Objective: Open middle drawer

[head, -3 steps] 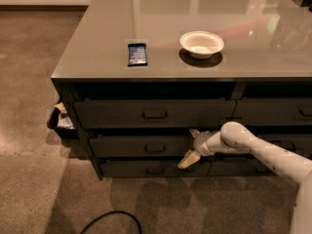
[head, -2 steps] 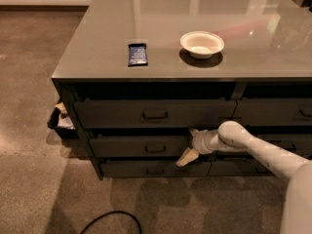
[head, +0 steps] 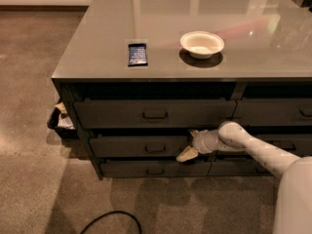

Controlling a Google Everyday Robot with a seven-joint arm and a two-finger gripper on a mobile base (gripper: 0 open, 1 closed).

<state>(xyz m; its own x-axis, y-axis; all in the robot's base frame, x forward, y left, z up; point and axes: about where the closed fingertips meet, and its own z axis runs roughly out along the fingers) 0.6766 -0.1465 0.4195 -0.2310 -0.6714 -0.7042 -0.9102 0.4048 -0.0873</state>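
Gripper [head: 190,143], fingers [head: 186,154] spread apart, sits at right end of middle drawer [head: 131,146]

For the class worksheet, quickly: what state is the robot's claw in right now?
The claw: at the right end of the middle drawer front; open.

The grey worktop [head: 253,67] carried a white bowl [head: 202,44] and, apart to its left, a blue packet [head: 137,54]; the end effector [head: 190,144] sat below, against the middle drawer [head: 141,146].
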